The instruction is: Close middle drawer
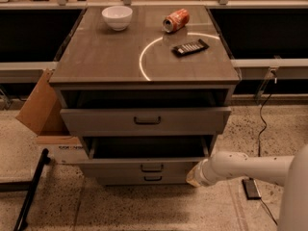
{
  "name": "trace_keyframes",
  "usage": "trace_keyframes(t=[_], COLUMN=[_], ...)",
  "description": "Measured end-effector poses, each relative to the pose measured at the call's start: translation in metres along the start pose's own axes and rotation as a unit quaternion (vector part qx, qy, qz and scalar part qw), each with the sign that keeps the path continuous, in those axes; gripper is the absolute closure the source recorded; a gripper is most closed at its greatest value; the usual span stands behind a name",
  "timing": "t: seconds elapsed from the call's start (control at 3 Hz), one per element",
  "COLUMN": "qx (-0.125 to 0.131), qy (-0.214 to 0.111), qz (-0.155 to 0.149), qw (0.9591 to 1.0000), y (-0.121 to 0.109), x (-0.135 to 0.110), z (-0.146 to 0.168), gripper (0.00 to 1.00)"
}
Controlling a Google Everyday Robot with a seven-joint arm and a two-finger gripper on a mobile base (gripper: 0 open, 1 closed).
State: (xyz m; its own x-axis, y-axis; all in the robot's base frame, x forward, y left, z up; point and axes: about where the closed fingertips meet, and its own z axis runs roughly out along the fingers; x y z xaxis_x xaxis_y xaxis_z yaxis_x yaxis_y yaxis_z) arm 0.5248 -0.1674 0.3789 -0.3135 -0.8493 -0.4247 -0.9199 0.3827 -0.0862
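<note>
Low at the right end of the partly open middle drawer (pixel 115 168) sits the claw (pixel 193 175); its grip I cannot tell.

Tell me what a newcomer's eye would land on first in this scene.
The grey-brown cabinet in the middle draws the eye, with its uppermost drawer and middle drawer both standing open. At lower right the robot's white arm extends toward it, the gripper at the right end of the middle drawer's front. On the cabinet top are a white bowl, a tipped red can and a bright arc of light.
</note>
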Motion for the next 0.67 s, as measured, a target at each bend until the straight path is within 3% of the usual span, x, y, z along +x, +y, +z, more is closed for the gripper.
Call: trace_keyframes(t=[0.67], qx=[0.06], qy=[-0.047], qz=[0.023], qw=[0.9968], y=[-0.056], x=[0.003], z=[0.01], gripper=[1.0])
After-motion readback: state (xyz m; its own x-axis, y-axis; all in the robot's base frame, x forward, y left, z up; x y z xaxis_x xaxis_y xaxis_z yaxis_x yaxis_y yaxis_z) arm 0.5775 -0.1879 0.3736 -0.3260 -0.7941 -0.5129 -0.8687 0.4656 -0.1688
